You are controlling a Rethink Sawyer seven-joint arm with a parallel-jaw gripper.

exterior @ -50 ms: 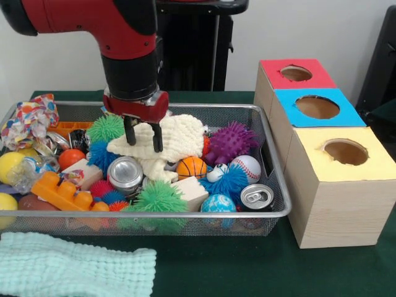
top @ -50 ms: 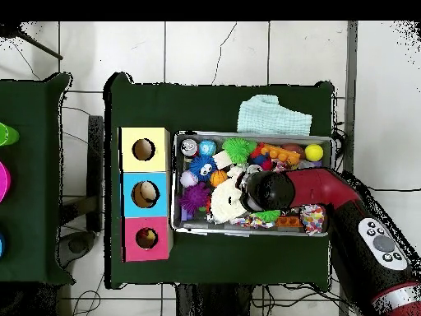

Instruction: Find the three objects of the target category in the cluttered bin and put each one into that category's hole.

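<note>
My gripper (exterior @ -50 ms: 143,134) hangs inside the wire bin (exterior @ -50 ms: 272,162) with its two black fingers (exterior @ -50 ms: 130,131) spread open, their tips down on a cream knitted cloth (exterior @ -50 ms: 179,137). Nothing is held. A green spiky ball (exterior @ -50 ms: 105,128) sits just left of the fingers and a silver can (exterior @ -50 ms: 125,175) just in front. Also in the bin are a purple spiky ball (exterior @ -50 ms: 230,142), a basketball (exterior @ -50 ms: 192,167), a baseball (exterior @ -50 ms: 249,166) and a second can (exterior @ -50 ms: 257,197). In the overhead view the arm (top @ -50 ms: 271,189) hides the gripper above the cream cloth (top @ -50 ms: 222,202).
Right of the bin stand three wooden boxes with holes, topped red (exterior @ -50 ms: 272,69), blue (exterior @ -50 ms: 346,114) and yellow (exterior @ -50 ms: 309,148). A mint cloth (exterior @ -50 ms: 74,267) lies outside the bin's front. An orange brick toy (exterior @ -50 ms: 65,192), a yellow ball (exterior @ -50 ms: 9,166) and a patterned cloth (exterior @ -50 ms: 31,120) crowd the left end.
</note>
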